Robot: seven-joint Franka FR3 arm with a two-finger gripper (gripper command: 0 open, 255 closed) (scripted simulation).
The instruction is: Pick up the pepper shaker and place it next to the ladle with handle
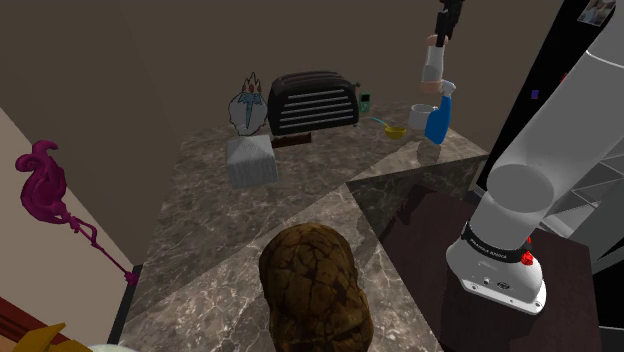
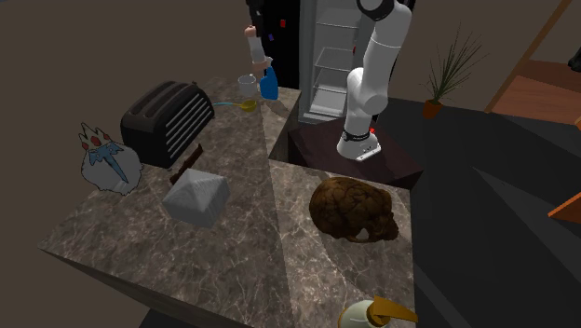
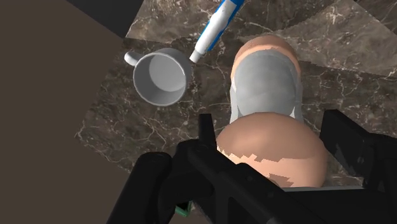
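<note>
The pepper shaker point(image 1: 433, 70) is a peach and grey bottle, hanging in the air above the counter's far corner. My black gripper point(image 1: 439, 38) is shut on its top end. In the wrist view the fingers point(image 3: 337, 137) clasp the shaker's peach cap point(image 3: 273, 156), and its grey body point(image 3: 264, 89) points down at the stone counter. The ladle point(image 1: 394, 130), yellow with a thin blue handle, lies on the counter below, beside a white mug point(image 3: 162, 77). In the second exterior view the shaker point(image 2: 251, 44) hangs above the ladle point(image 2: 244, 104).
A blue spray bottle point(image 1: 440, 115) stands by the mug. Farther along the counter are a black toaster point(image 1: 313, 100), a white crowned figure point(image 1: 247, 108) and a grey box point(image 1: 250, 160). A brown lumpy object point(image 1: 315, 290) sits near the stand. An open fridge point(image 2: 335, 56) is behind the arm.
</note>
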